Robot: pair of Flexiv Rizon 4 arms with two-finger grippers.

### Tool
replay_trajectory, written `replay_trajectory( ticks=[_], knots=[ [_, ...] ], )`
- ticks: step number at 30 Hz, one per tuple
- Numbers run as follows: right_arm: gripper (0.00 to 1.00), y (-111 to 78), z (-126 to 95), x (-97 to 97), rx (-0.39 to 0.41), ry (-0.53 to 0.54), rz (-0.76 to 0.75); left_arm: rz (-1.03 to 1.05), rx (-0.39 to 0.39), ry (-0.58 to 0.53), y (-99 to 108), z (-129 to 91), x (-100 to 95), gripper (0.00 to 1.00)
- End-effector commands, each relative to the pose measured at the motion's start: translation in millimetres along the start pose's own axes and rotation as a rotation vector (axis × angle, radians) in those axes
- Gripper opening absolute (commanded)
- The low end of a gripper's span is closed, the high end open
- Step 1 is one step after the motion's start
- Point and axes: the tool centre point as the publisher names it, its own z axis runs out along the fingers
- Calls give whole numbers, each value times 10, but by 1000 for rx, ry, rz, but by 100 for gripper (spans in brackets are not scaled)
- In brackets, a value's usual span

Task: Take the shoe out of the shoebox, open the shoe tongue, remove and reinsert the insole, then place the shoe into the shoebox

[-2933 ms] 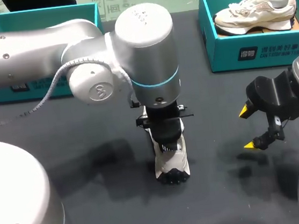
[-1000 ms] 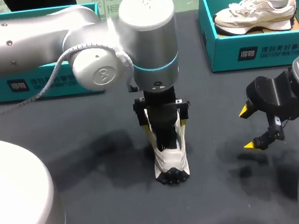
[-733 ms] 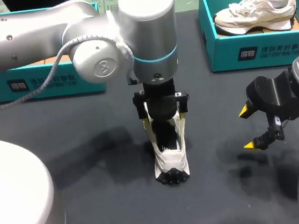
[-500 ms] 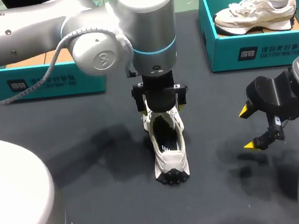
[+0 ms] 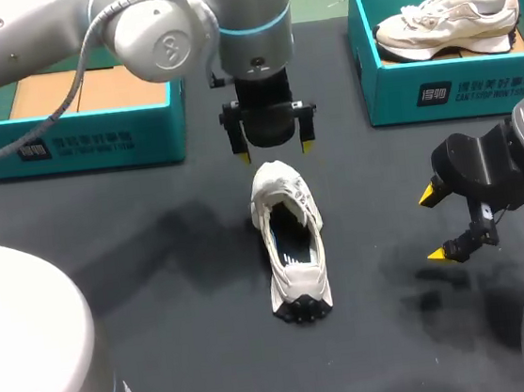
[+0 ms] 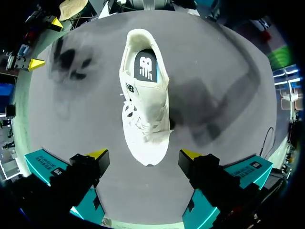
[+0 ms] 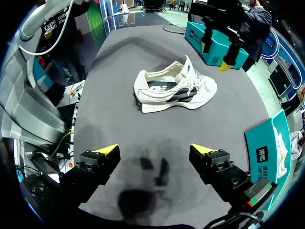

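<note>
Two shoes: loose shoe (image 5: 290, 250) on desk (image 5: 167, 358), second shoe (image 5: 446, 22) in right shoebox (image 5: 439, 91); left shoebox (image 5: 76, 141) opposite. Left hand (image 5: 275, 152) open above toe, right hand (image 5: 432, 225) open, apart.

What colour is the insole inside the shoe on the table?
The insole is dark, nearly black, with a pale heel mark; the left wrist view shows it best.

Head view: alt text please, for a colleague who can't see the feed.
A white shoe lies on the table, toe toward the open left gripper hanging just beyond it. The open right gripper hangs off to its side; of two teal shoeboxes behind, one holds another shoe.
</note>
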Motion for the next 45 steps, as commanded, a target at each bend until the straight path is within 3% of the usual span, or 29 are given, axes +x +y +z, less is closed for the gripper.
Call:
replay_trajectory(
  ticks=[1,4,6,7,18,25,39,45],
  knots=[
    [100,-7,0,23,1,-4,0,5,31,20,111,-3,-79,73],
    [100,-7,0,23,1,-4,0,18,45,22,104,-1,-101,63],
    [100,-7,0,23,1,-4,0,23,57,19,83,8,-111,49],
    [100,-7,0,23,1,-4,0,30,70,19,68,18,-113,47],
    [100,-7,0,23,1,-4,0,65,132,20,-148,130,-77,46],
    [100,-7,0,23,1,-4,0,101,184,26,-427,289,-44,40],
    [100,-7,0,23,1,-4,0,136,264,41,-916,577,71,39],
    [100,-7,0,23,1,-4,0,130,219,-1,-870,312,89,40]
  ],
)
